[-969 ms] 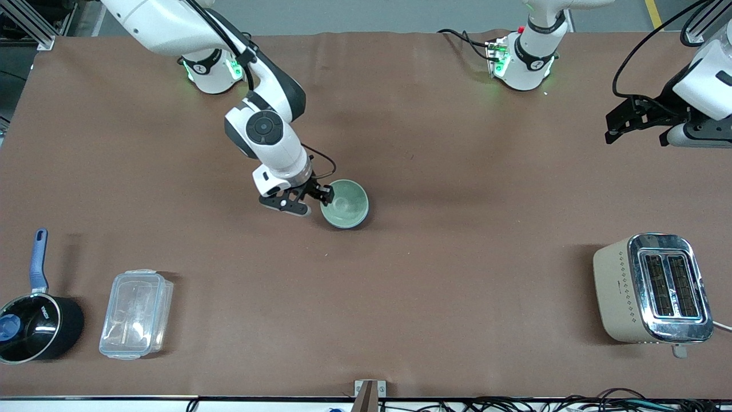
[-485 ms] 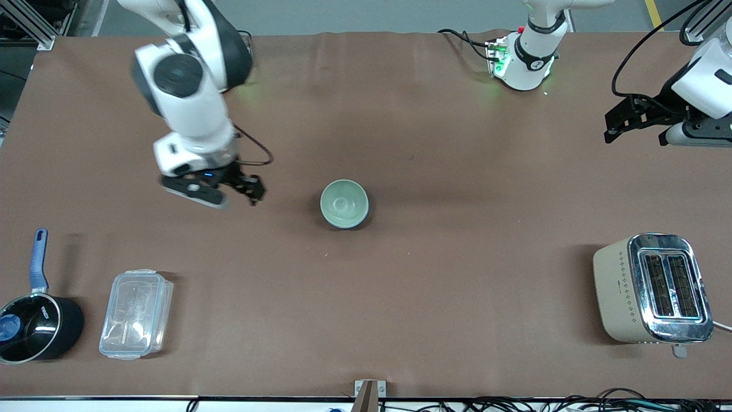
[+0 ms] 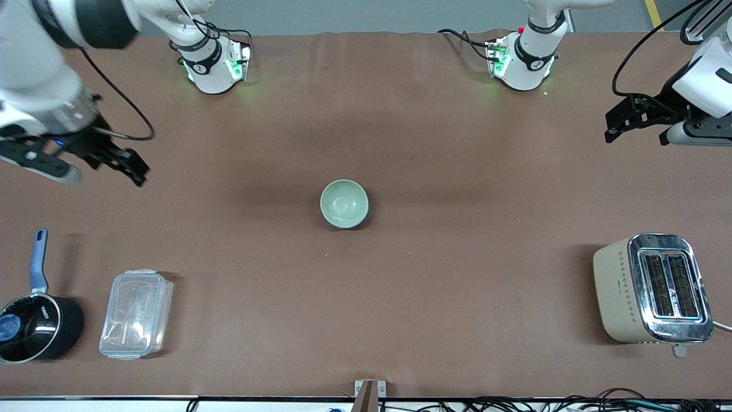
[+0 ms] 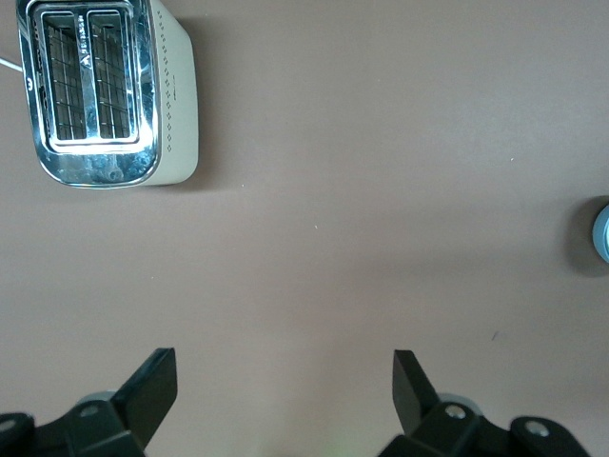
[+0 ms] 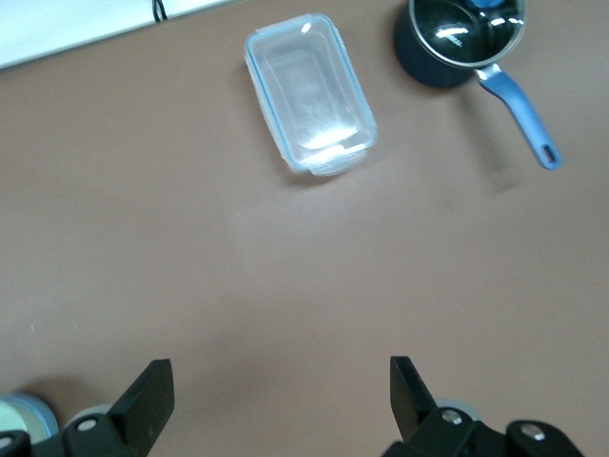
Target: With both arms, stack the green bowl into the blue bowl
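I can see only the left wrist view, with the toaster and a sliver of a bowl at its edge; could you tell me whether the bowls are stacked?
Observer: Yes. In the front view the green bowl sits nested in the blue bowl, mid-table.
Operator: Thank you. My left gripper hangs open above bare table. Where is the right one?
Observer: The right gripper is open and holds nothing, over the table toward the right arm's end.
Operator: Is anything else at that end?
Observer: A clear lidded container lies beside a black saucepan, both nearer to the front camera than the bowls.
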